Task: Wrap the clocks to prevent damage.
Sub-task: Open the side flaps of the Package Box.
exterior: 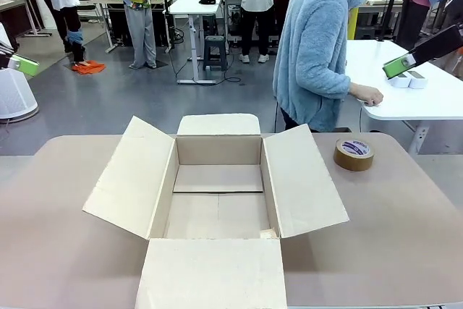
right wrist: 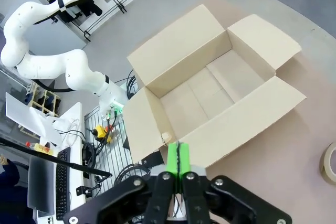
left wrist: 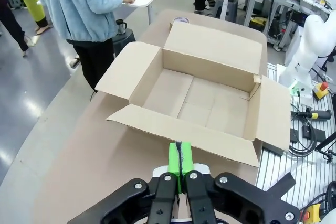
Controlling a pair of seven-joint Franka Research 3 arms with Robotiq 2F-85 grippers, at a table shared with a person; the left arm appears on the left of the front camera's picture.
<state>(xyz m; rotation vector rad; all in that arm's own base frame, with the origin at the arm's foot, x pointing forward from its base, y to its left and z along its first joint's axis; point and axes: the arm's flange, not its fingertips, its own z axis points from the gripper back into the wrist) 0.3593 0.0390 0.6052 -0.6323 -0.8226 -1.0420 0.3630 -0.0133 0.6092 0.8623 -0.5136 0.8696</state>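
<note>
The clocks are on the white side table. An open cardboard box stands mid-table with its flaps spread and a bare floor; it also lies below both wrist cameras. My left gripper hangs high at the far left, its green pads pressed together on nothing. High at the right, my right gripper is shut too, with nothing between its pads. A person in a light blue fleece stands at the far side, turned to the white side table, one hand on it.
A brown tape roll lies on the table to the right of the box, near the far edge. Two small white clocks sit on the side table. Bare tabletop runs left and right of the box flaps.
</note>
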